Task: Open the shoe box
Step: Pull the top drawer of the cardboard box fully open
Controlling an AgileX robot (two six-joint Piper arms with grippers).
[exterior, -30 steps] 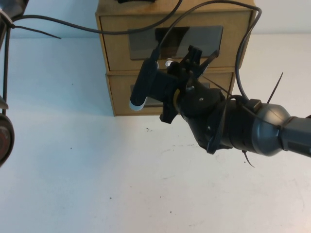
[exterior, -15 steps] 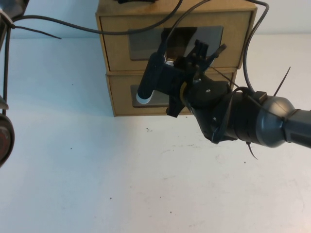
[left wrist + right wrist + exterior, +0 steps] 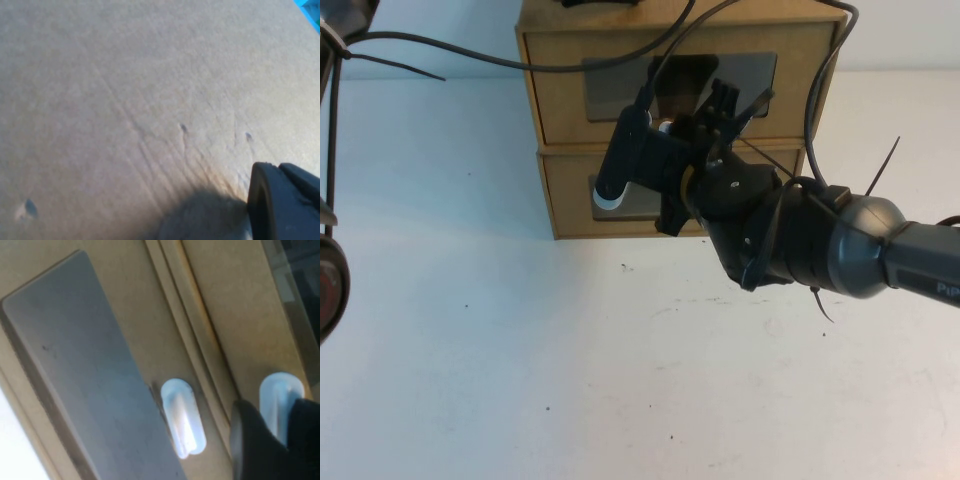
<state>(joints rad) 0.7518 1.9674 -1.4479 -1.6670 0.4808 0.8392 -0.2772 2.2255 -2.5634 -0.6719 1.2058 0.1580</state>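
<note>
Two brown cardboard shoe boxes are stacked at the back of the table, the upper box [image 3: 560, 90] on the lower box [image 3: 565, 195]. Each has a grey front window and a white handle. My right gripper [image 3: 730, 105] is against the upper box's front. In the right wrist view it [image 3: 276, 407] is shut on the upper box's handle [image 3: 280, 385], with one dark finger on each side of its rib. The lower box's handle [image 3: 182, 417] is free beside its window [image 3: 75, 365]. Only a dark part of my left gripper [image 3: 285, 205] shows, close over a tan surface.
Black cables [image 3: 470, 62] run from the left edge across the upper box's front to the right arm. The left arm's body [image 3: 328, 280] is at the left table edge. White tabletop [image 3: 570, 380] lies in front of the boxes.
My right gripper has moved up and forward from the seam between the boxes to the upper box's handle, and its jaws have narrowed onto it. The boxes have not moved.
</note>
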